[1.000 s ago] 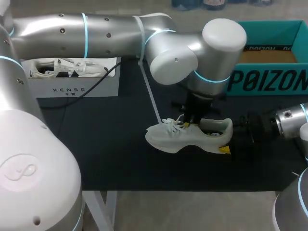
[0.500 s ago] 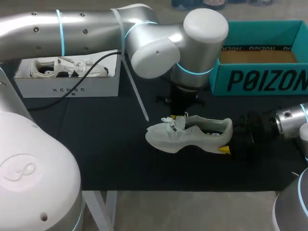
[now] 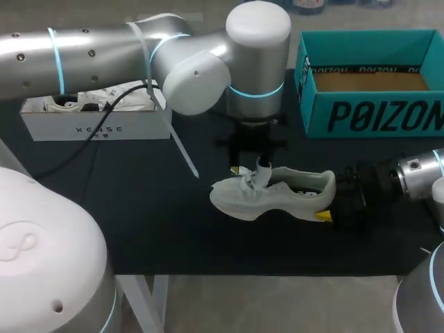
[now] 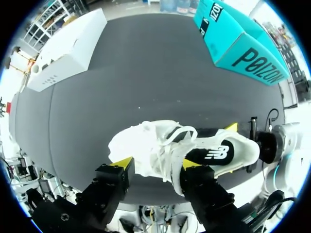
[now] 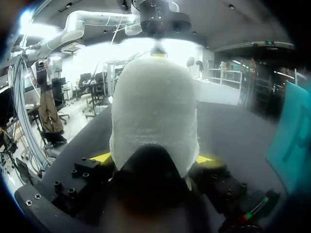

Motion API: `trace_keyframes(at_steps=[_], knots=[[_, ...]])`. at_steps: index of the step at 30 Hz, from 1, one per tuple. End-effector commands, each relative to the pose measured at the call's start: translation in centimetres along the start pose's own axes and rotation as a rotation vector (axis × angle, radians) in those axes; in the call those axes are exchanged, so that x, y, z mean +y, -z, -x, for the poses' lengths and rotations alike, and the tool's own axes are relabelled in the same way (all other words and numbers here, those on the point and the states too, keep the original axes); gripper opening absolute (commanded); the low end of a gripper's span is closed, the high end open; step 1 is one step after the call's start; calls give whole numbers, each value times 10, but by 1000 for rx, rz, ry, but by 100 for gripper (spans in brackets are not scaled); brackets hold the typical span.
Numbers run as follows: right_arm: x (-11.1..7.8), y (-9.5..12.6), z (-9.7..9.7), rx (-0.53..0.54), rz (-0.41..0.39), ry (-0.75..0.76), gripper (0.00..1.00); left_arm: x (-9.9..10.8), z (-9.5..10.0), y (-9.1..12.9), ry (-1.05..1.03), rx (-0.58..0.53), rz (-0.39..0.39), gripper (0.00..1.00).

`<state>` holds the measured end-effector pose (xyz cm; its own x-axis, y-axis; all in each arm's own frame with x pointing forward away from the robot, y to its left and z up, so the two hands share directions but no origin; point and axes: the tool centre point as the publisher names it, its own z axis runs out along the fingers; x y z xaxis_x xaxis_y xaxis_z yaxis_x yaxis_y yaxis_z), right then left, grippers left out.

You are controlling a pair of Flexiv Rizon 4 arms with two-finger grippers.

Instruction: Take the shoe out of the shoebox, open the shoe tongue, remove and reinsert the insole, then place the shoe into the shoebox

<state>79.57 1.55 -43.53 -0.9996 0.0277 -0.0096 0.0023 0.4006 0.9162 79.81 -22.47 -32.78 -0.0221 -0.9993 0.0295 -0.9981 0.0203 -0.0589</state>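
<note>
- The black matte desk (image 3: 139,222) takes up pretty much the whole scene.
- An open teal cardboard shoebox (image 3: 374,114) with a brown inside sits at the far right corner. There's nothing in it as far as I can see.
- A white rectangular shoebox (image 3: 97,128) sits at the far left, partly under my left arm, with another pale shoe lying in it.
- The task's thing is a white knit sneaker (image 3: 270,198) with a chunky off-white sole. It's out of both boxes, on the open desk near the middle, in front of the teal shoebox and well apart from it.
- Its toe points to my left and its heel to my right.
- The white laces are loose and bunched up in a messy heap over the tongue.
- From the left wrist view you can look into the opening, and the inside looks dark with a light mark on it.
- The left hand (image 4: 156,165) hangs right over the lace area with its fingers spread wide, one yellow tip toward the toe and one toward the ankle opening. It's at the top of the sneaker, not squeezing it.
- The right hand (image 5: 151,158) comes in from the right and is pinching the heel, with a yellow tip pressed on each side of it.
</note>
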Motion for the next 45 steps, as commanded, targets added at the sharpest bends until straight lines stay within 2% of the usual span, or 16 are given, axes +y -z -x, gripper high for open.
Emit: trace_keyframes(at_steps=[1,8,10,12,14,17,18,23,26,35,38,41,42,43,44,45], knots=[[-3,-6,0,-2,-4,-1,0,-2,-8,-8,-12,35,21,100],[-3,-6,0,-2,-4,-1,0,1,-26,-13,-28,60,49,97],[-3,-6,0,-2,-4,-1,0,3,-30,-15,-32,61,57,81],[-3,-6,0,-2,-4,-1,0,4,-33,-16,-35,62,61,75],[-3,-6,0,-2,-4,-1,0,6,-36,-17,-38,62,65,49],[-3,-6,0,-2,-4,-1,0,7,-38,-18,-45,60,69,31],[-3,-6,0,-2,-4,-1,0,8,-38,-18,-46,58,70,22],[-3,-6,0,-2,-4,-1,0,7,-31,-15,-36,44,61,3],[-3,-6,0,-2,-4,-1,0,4,-21,-11,-23,35,49,0],[-3,-6,0,-2,-4,-1,0,-7,17,-7,28,23,36,0],[-3,-6,0,-2,-4,-1,0,-9,26,-10,39,25,42,4],[-3,-6,0,-2,-4,-1,0,-9,32,-15,46,34,55,15],[-3,-6,0,-2,-4,-1,0,-9,33,-17,46,35,58,25],[-3,-6,0,-2,-4,-1,0,-9,34,-18,45,38,63,42],[-3,-6,0,-2,-4,-1,0,-9,34,-20,43,44,70,67],[-3,-6,0,-2,-4,-1,0,-9,34,-21,40,44,74,100]])
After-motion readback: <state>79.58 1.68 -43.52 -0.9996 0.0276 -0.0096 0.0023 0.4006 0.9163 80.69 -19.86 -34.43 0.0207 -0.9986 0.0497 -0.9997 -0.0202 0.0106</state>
